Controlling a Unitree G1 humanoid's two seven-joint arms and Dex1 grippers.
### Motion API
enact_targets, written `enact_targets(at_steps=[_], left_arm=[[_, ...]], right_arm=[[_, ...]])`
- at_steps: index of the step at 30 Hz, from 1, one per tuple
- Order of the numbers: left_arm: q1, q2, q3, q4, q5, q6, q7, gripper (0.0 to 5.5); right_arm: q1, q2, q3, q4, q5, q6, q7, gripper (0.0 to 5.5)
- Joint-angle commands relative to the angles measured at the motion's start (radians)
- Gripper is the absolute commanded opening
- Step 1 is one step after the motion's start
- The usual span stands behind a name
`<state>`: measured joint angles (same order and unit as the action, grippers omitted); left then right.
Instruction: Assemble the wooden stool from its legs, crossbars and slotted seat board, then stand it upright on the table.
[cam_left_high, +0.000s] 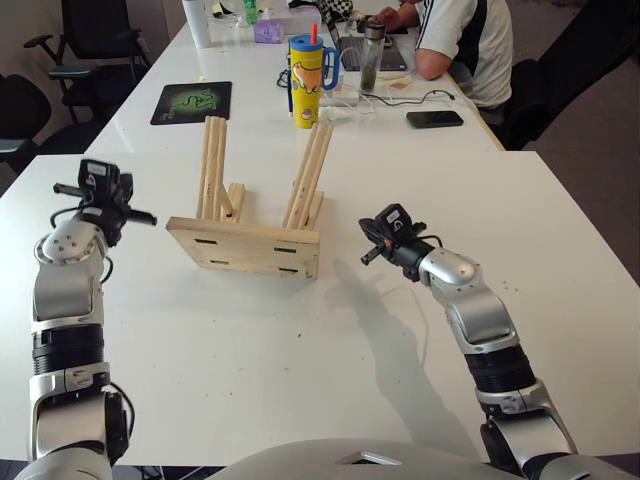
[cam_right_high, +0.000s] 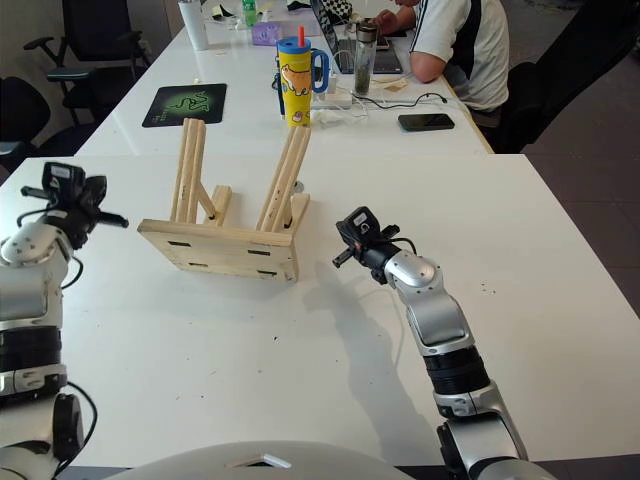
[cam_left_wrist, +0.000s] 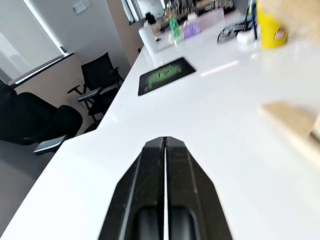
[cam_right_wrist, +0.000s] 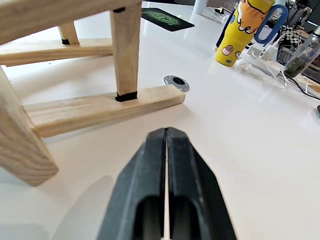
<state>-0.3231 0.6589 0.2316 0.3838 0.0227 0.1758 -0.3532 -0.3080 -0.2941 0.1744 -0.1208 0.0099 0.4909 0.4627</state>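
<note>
White tabletop (cam_left_high: 300, 380) is carrying the stool (cam_left_high: 250, 245), which is looking fully assembled to me: legs (cam_left_high: 212, 165) and a crossbar (cam_right_wrist: 125, 50) are sitting joined to the slotted seat board (cam_left_high: 245, 250). It is lying on its side, legs pointing away from me, so I'm judging that only standing it upright is left. I'm holding the left gripper (cam_left_wrist: 165, 140) off to its left, fingers pressed together on nothing; the right gripper (cam_right_wrist: 165, 131) is hovering near its right end, fingers likewise closed and empty.
</note>
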Motion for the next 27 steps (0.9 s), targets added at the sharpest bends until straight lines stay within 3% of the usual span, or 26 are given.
enact_targets(at_steps=[1,9,19,27], left_arm=[[0.049,0.025,-0.079,0.097,0.040,-0.212,-0.081,0.02],[0.078,-0.083,-0.205,0.032,0.007,-0.315,-0.193,0.02],[0.116,-0.159,-0.233,-0.148,-0.006,-0.221,-0.173,0.02],[0.137,-0.200,-0.250,-0.164,0.011,-0.171,-0.133,0.02]], right_arm=[[-0.001,0.004,0.010,-0.013,0.004,0.020,0.001,0.00],[0.014,0.034,-0.013,0.020,-0.014,0.030,-0.075,0.00],[0.060,0.005,-0.036,0.160,-0.007,-0.093,-0.074,0.00],[0.059,0.016,-0.008,0.189,-0.012,-0.163,-0.035,0.00]])
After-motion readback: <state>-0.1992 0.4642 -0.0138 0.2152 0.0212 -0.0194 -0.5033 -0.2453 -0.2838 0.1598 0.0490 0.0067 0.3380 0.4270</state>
